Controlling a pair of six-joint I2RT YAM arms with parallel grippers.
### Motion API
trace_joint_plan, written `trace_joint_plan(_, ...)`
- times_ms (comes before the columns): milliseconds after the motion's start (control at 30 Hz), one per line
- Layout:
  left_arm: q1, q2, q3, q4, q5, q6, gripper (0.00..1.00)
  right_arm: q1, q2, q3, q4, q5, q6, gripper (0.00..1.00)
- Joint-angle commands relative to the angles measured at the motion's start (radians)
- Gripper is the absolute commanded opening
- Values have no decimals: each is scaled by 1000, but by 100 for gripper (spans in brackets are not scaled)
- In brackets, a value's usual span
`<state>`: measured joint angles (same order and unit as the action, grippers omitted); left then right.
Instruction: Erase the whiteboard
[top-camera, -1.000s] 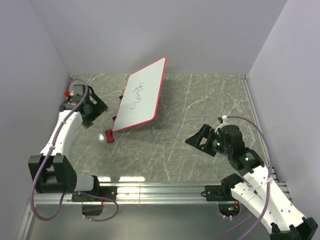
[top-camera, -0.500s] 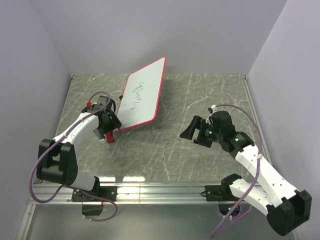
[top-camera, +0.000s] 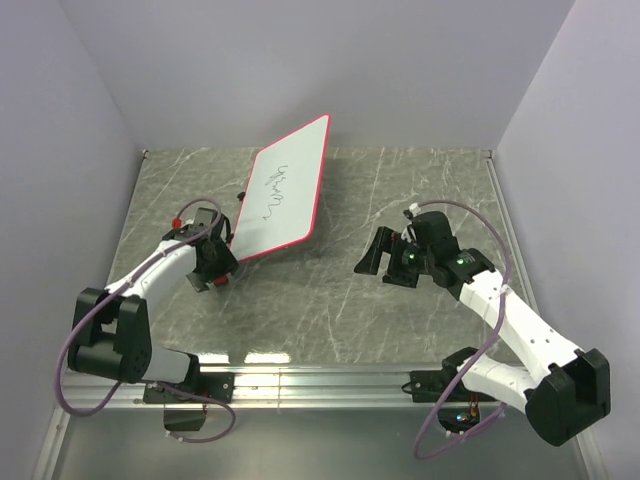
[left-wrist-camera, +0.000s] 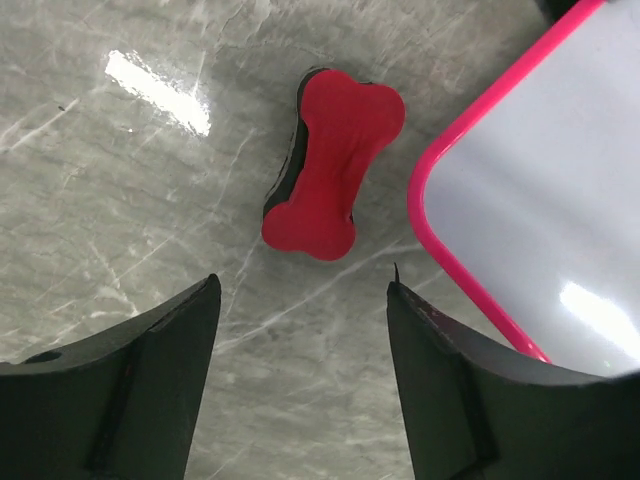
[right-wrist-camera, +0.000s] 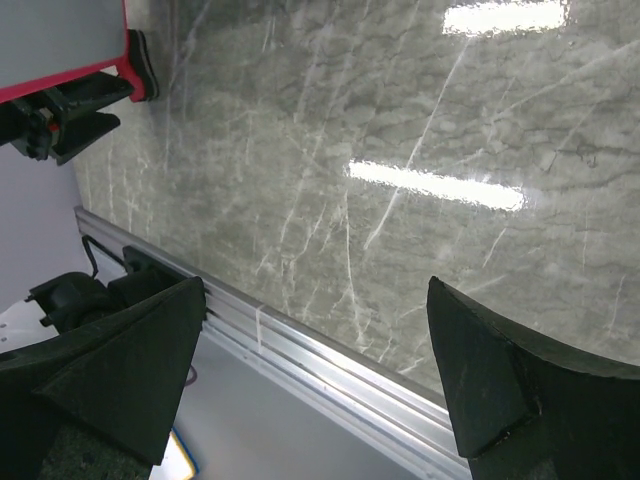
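The whiteboard (top-camera: 290, 185), white with a red rim and dark scribbles (top-camera: 275, 188), stands tilted at the back middle of the table. A red bone-shaped eraser (left-wrist-camera: 335, 165) lies flat on the table just left of the board's near corner (left-wrist-camera: 530, 200). My left gripper (top-camera: 212, 268) hovers open over the eraser, which lies just ahead of the fingertips in the left wrist view, where the gripper (left-wrist-camera: 300, 290) holds nothing. My right gripper (top-camera: 377, 256) is open and empty over the table, right of the board. The board's corner also shows in the right wrist view (right-wrist-camera: 60, 40).
The table is grey marble (top-camera: 400, 200), closed in by lilac walls on three sides. An aluminium rail (top-camera: 320, 380) runs along the near edge and also shows in the right wrist view (right-wrist-camera: 300, 345).
My left arm has swung from the far left in toward the eraser by the board's near corner. My right arm has reached forward and left toward the table's middle.
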<state>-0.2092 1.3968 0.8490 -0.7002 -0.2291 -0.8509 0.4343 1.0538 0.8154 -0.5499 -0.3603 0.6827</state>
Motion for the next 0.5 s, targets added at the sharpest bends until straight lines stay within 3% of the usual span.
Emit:
trace_joint_plan(0,-2,-39,-21,42,-4,29,73,1,9,33,11,-19,-37,98)
trace_joint_plan(267,1,112,25,100,-58,82,76,1,17,25,1,-34,-60,98)
trace_joint_plan(467,79,182,1,202,14,131,71,1,25,51,-41,-17,-95,98)
